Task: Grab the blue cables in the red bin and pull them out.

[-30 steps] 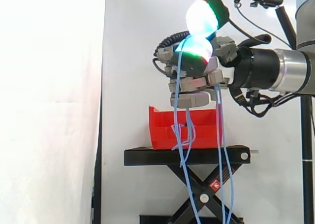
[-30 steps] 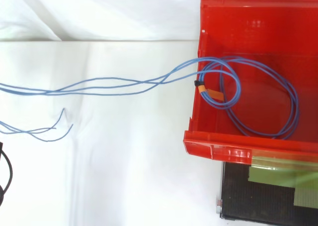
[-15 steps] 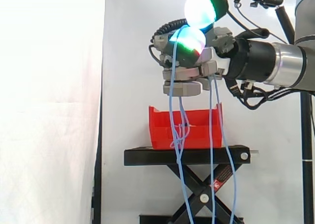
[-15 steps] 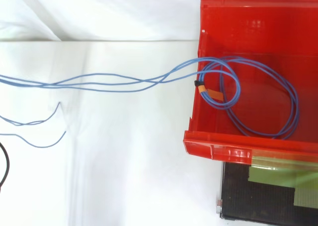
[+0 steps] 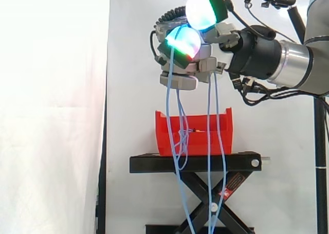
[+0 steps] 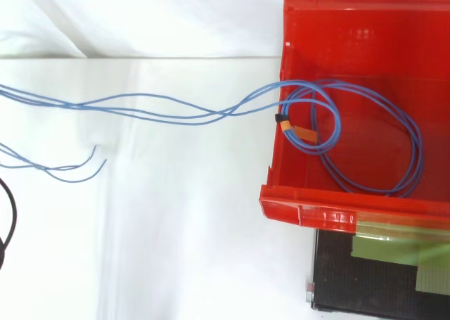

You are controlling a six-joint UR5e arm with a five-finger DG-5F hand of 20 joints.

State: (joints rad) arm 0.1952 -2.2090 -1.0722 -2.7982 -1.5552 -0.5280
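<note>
Higher and further from the bin (image 5: 216, 136) than a second ago, your hand (image 5: 189, 64) hoists the cables (image 5: 208, 110), fingers curled tight round the strands.

Loose ends dangle from your grip past the stand (image 5: 195, 163), while other strands run down over the bin's rim to a coil lying on its floor, bound by an orange tie (image 6: 294, 129). You are handling thin, light, limp wire that would likely slide through a slack grip, so keep several strands bunched together. That tie could snag on the bin's wall and drag the bin along. To the left of it all hangs the white curtain (image 5: 133, 90).
</note>
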